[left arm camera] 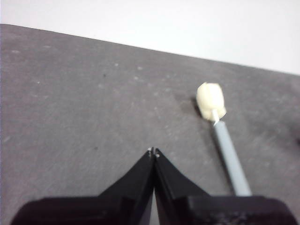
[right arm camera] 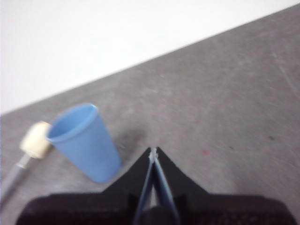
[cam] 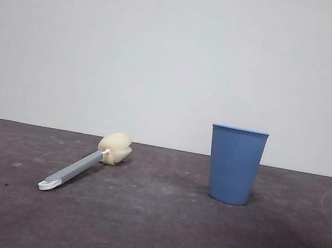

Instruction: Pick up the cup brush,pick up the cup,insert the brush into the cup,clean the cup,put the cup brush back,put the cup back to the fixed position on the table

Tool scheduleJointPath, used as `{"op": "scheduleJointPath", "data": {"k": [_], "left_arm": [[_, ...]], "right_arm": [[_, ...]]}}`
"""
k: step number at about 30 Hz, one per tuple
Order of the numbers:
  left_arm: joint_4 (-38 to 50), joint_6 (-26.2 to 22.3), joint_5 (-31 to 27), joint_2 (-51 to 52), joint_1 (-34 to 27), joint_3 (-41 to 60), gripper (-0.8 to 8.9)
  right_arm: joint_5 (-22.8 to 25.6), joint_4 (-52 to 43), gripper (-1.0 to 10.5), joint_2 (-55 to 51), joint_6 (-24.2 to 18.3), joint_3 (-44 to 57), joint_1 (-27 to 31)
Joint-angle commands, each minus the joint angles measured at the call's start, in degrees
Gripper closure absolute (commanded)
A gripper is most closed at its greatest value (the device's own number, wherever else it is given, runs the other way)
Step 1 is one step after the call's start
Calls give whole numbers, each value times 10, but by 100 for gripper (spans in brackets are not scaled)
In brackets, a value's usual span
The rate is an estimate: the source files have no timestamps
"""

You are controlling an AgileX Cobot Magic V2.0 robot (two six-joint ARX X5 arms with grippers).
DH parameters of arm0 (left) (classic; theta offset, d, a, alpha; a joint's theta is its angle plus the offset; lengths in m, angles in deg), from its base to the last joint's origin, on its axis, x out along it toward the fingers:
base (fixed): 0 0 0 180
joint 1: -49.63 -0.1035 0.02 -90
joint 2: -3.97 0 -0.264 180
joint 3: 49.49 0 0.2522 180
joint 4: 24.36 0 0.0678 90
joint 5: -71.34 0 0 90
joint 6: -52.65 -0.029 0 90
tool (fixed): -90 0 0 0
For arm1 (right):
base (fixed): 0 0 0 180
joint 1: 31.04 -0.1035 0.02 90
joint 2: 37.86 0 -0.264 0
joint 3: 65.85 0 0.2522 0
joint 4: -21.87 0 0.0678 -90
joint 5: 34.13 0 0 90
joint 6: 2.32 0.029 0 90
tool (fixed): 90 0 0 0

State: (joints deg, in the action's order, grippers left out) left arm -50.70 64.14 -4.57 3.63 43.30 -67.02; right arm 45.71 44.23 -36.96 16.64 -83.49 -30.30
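The jaws of the left gripper (left arm camera: 153, 151) are pressed together, tip to tip, with nothing pinched between them. The same is seen at the right gripper (right arm camera: 153, 150): the jaws are closed on each other and nothing is held. Both grippers are kept above the table (cam: 146, 236), and neither is seen in the front view.

In the left wrist view the cup brush (left arm camera: 220, 129) is seen at the centre right of the frame, off to one side of the closed tips, not in line with them. In the front view it is shown lying flat at the lower left, sponge head toward the wall and white tip toward the camera. The cup (cam: 234, 165) is seen upright at the centre right of that view, well apart from the brush. In the right wrist view, which is blurred, the cup (right arm camera: 84, 140) appears at the lower left, probably a little aside of the jaws.

No step appears to be started yet. If the jaws are not spread before descent, the thin handle may be pushed or rolled away rather than gripped. Because the handle lies low on the table, the tips may be driven into the surface. The light cup may be tipped over if it is struck by a closed or off-centre gripper, and its thin wall may be squeezed out of shape.
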Motion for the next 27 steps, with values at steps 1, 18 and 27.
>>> {"op": "scheduleJointPath", "data": {"k": [1,18,27], "left_arm": [[-14,30,2,-1,-1,-41,820],[-210,-38,179,-138,-1,-272,820],[-344,-111,290,-196,0,-367,820]], "right_arm": [[-21,-2,958,14,22,-35,-1],[-218,259,958,218,-125,-335,-2],[-259,471,958,316,-245,-479,-30]]}}
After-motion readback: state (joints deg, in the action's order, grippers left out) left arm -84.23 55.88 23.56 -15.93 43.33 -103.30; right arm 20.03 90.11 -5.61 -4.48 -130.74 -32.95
